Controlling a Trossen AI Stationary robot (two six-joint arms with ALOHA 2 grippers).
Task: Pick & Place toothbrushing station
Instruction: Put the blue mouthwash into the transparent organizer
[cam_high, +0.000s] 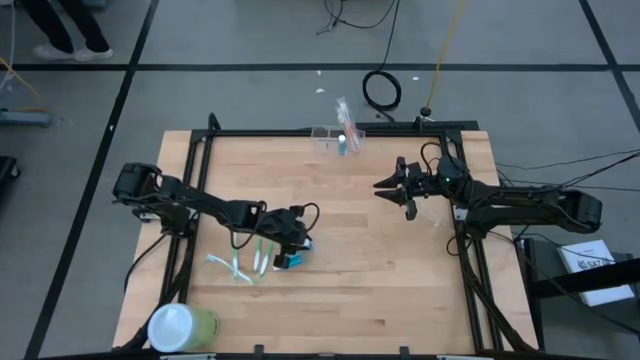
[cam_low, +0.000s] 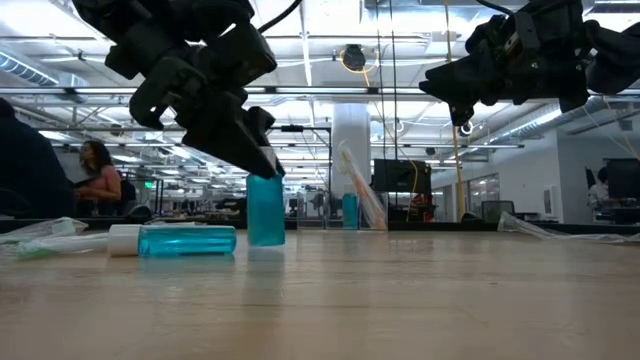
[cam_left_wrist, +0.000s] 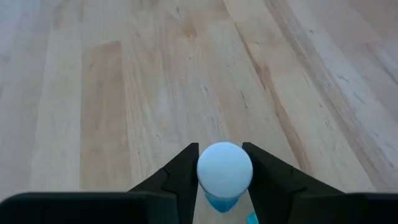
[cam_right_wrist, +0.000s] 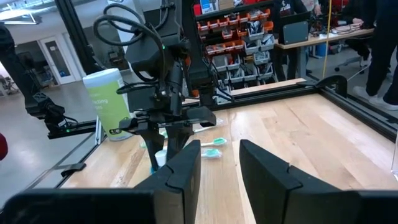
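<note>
Your left gripper (cam_left_wrist: 224, 171) has its jaws clamped on a small teal bottle (cam_low: 266, 208) with a white cap (cam_left_wrist: 224, 168), holding it upright with its base down at the wooden table (cam_high: 380, 280). Using that bottle as the landmark: a second teal bottle (cam_low: 187, 241) lies on its side just beside it, and a few mint-green toothbrushes (cam_high: 240, 264) lie on the wood right next to the pair. The big green cylinder with the white lid (cam_high: 180, 326) stands further out from the bottle, at the table's near corner.

The toothbrushing station (cam_high: 337, 137), that low clear holder, sits well apart from the bottle at the table's far edge, with a toothbrush (cam_high: 345, 113) poking up out of it at a slant.

Your right gripper (cam_high: 392, 187) hangs above the table with jaws apart and nothing between them, across from the bottle and nearer the station.

People sit at desks in the room behind.
</note>
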